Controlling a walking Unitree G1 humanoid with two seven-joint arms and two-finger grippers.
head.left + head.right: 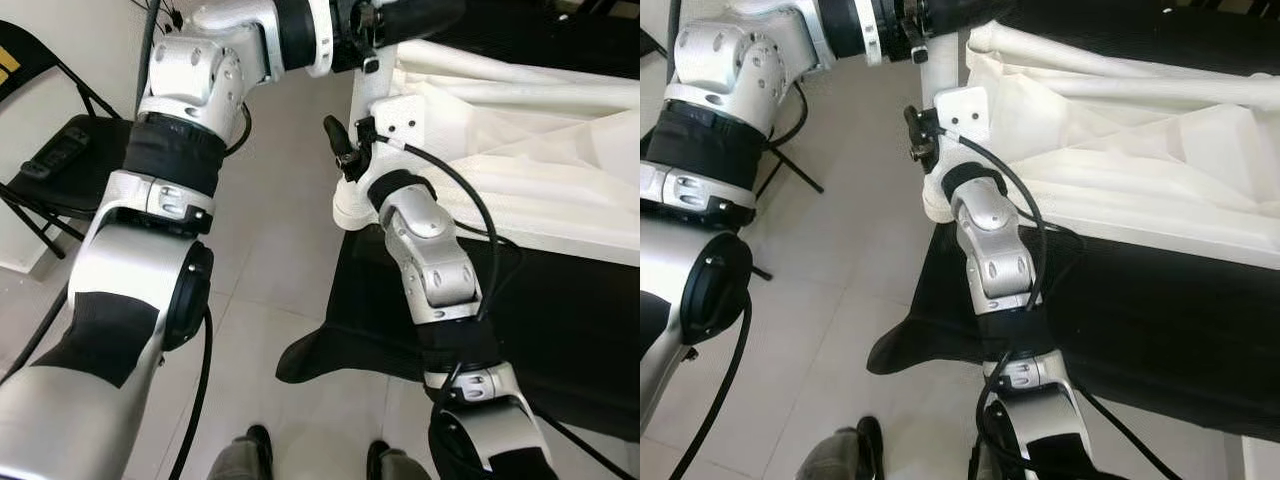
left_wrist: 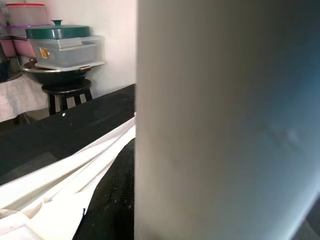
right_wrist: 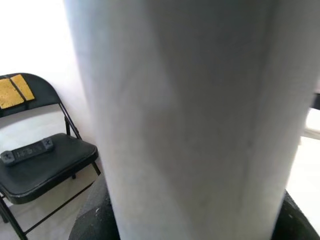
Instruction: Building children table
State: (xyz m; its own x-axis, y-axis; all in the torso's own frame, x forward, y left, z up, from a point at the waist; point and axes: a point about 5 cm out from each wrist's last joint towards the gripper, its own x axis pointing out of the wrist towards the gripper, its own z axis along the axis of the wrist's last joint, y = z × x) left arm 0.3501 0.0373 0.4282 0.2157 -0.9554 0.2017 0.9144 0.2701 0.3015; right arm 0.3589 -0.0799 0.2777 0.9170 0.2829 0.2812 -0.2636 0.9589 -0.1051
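A white table leg stands upright beside the corner of the black-draped table, its lower end on the rounded corner of the upturned white tabletop. My left gripper is shut on the leg's upper part. My right gripper is shut on the leg lower down, with one black finger showing on its left side. The leg stands very close in the left wrist view, and the same leg in the right wrist view. White table parts lie on the black cloth.
A black folding chair with a remote-like device on its seat stands at the left. A person's shoes are on the tiled floor below. Lidded tubs sit on a stool beyond the table.
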